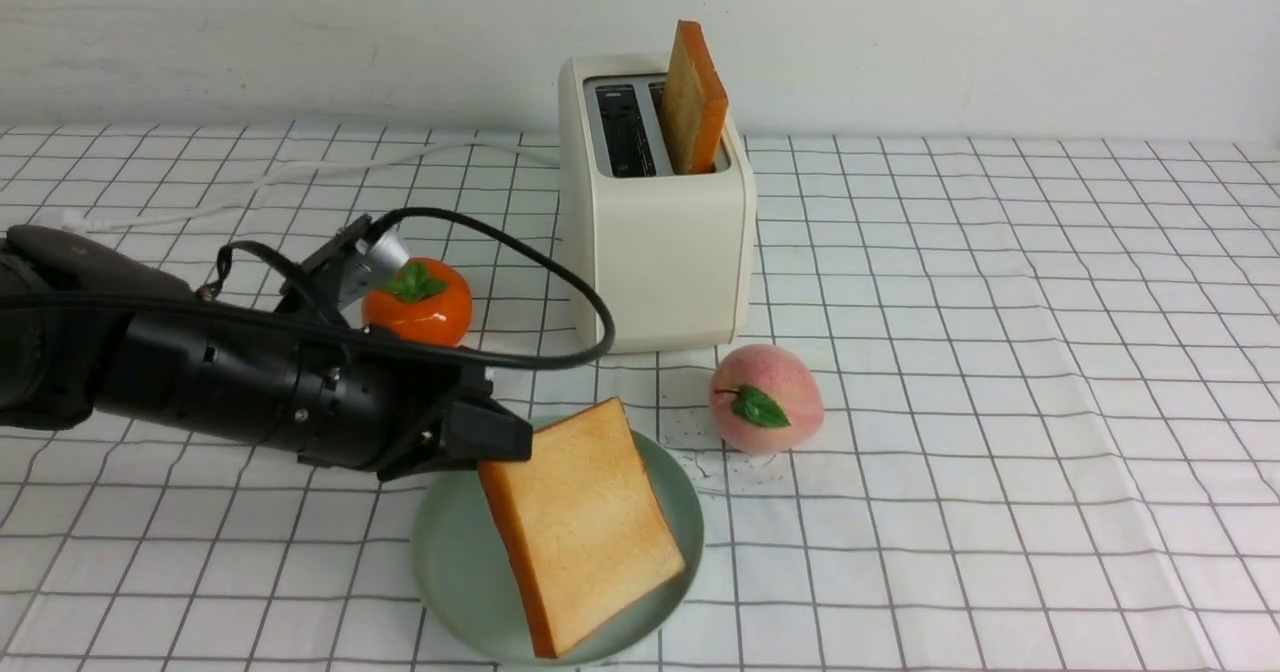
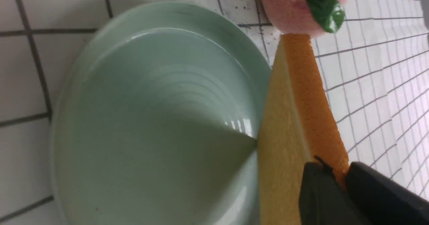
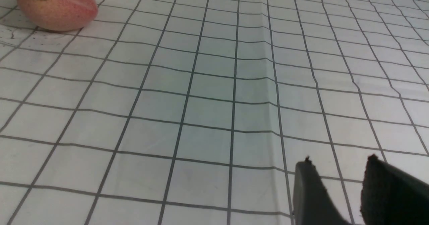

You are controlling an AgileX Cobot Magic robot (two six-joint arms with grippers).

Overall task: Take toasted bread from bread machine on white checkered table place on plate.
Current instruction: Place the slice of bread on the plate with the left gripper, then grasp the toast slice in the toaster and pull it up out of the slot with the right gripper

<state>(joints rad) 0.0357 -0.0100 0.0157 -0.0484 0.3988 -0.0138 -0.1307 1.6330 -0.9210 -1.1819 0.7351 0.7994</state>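
Note:
One slice of toasted bread (image 1: 580, 527) leans tilted over the mint-green plate (image 1: 450, 572), its lower edge down on the plate. My left gripper (image 1: 500, 442) reaches in from the left and is shut on the slice's upper corner. In the left wrist view the orange crust (image 2: 301, 118) sits pinched in my left gripper (image 2: 340, 174), above the plate (image 2: 150, 118). A second slice (image 1: 693, 102) stands upright in the right slot of the cream bread machine (image 1: 660, 252); its left slot is empty. My right gripper (image 3: 338, 164) is open over the white checkered table (image 3: 201, 101), holding nothing.
A pink peach (image 1: 765, 399) lies just right of the plate, in front of the bread machine. An orange persimmon (image 1: 418, 302) sits left of the machine, behind my left arm. The machine's white cord (image 1: 300, 177) runs off to the left along the back.

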